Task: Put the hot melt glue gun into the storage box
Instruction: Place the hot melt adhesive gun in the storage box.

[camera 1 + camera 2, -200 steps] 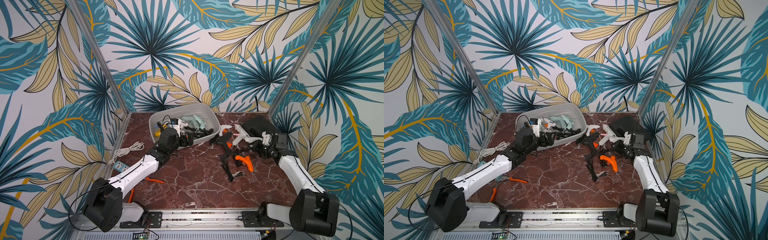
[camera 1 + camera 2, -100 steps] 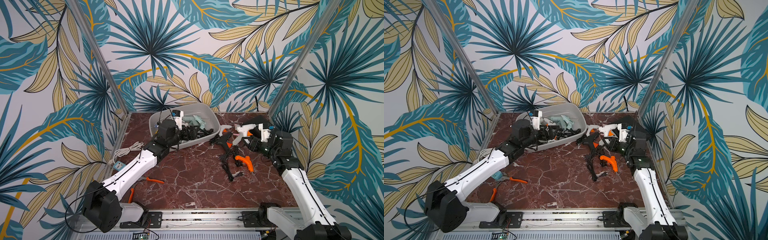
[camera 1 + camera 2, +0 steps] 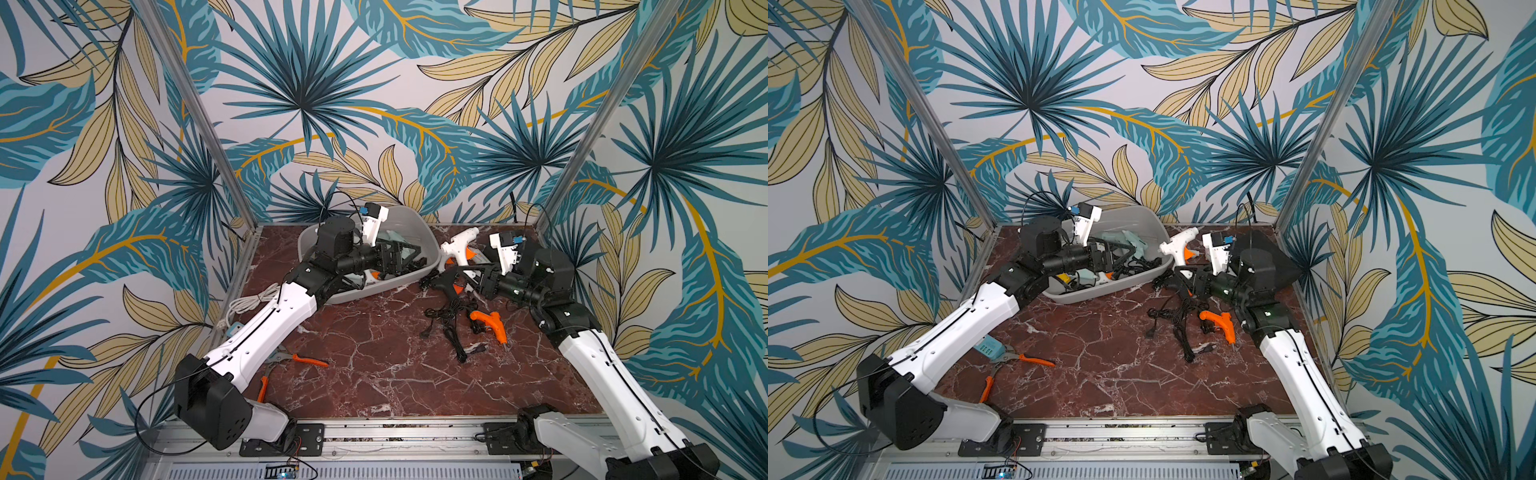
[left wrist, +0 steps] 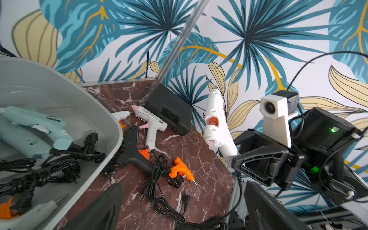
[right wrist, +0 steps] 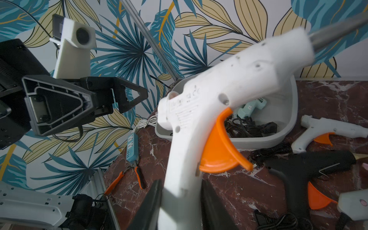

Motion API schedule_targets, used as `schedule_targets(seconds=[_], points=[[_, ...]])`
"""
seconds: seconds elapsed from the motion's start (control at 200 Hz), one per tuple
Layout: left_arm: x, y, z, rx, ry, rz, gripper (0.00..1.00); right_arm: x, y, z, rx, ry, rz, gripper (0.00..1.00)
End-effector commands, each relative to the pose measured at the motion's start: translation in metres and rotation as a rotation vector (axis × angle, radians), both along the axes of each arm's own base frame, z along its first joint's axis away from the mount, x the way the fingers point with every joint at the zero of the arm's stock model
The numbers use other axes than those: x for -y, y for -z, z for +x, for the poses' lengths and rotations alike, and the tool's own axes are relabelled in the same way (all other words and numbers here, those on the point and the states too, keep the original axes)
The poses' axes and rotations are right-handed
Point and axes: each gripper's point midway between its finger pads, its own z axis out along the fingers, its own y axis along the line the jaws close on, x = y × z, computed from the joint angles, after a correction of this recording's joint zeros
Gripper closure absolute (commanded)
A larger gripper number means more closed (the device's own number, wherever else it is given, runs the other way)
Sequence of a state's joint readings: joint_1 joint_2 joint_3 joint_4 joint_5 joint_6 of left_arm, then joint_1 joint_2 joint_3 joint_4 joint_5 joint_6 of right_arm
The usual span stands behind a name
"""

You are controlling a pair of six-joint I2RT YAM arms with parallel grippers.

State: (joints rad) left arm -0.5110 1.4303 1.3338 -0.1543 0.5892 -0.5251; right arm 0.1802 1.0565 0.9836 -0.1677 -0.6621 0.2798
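The storage box [image 3: 415, 226] is a light grey tub at the back of the table, seen in both top views [image 3: 1144, 220] and holding mint glue guns [image 4: 33, 129] and black cords. My right gripper [image 5: 181, 197] is shut on the handle of a white hot melt glue gun [image 5: 229, 83] with an orange trigger. It holds the gun [image 3: 459, 245] in the air just right of the box, nozzle pointing away from the box. My left gripper [image 3: 390, 259] hangs open and empty over the box's right part; its fingers [image 4: 111, 199] stand wide apart.
Black [image 4: 131, 151], orange [image 4: 180, 171] and white-pink [image 4: 153, 123] glue guns lie with tangled cords right of the box. A black hard case [image 4: 169, 111] stands in the back right corner. Orange-handled pliers [image 3: 307, 359] and a teal power strip [image 3: 988, 347] lie front left.
My right arm rose and carried the white glue gun up and left, closer to the box. My left arm lifted its open gripper higher over the box.
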Motion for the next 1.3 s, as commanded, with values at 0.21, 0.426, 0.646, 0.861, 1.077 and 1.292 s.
schedule_targets(seconds=[0.21,0.426,0.646,0.861,1.077,1.292], points=[[0.029,-0.001,-0.017,-0.058,0.201,-0.021,0.00,-0.047,-0.028,-0.001,0.122,-0.157,-0.025,1.00],[0.032,0.001,-0.013,-0.066,0.199,-0.027,0.01,-0.067,-0.026,-0.002,0.128,-0.218,-0.041,1.00],[0.029,0.000,-0.007,-0.078,0.165,-0.046,0.12,-0.081,-0.019,-0.005,0.121,-0.261,-0.069,1.00],[0.018,-0.003,0.001,-0.092,0.125,-0.099,0.28,-0.087,-0.015,-0.010,0.118,-0.288,-0.087,1.00],[0.017,-0.006,0.000,-0.097,0.130,-0.112,0.52,-0.093,-0.011,-0.011,0.109,-0.305,-0.107,1.00],[0.013,-0.012,-0.001,-0.090,0.123,-0.123,0.93,-0.092,-0.012,-0.006,0.108,-0.279,-0.118,0.85]])
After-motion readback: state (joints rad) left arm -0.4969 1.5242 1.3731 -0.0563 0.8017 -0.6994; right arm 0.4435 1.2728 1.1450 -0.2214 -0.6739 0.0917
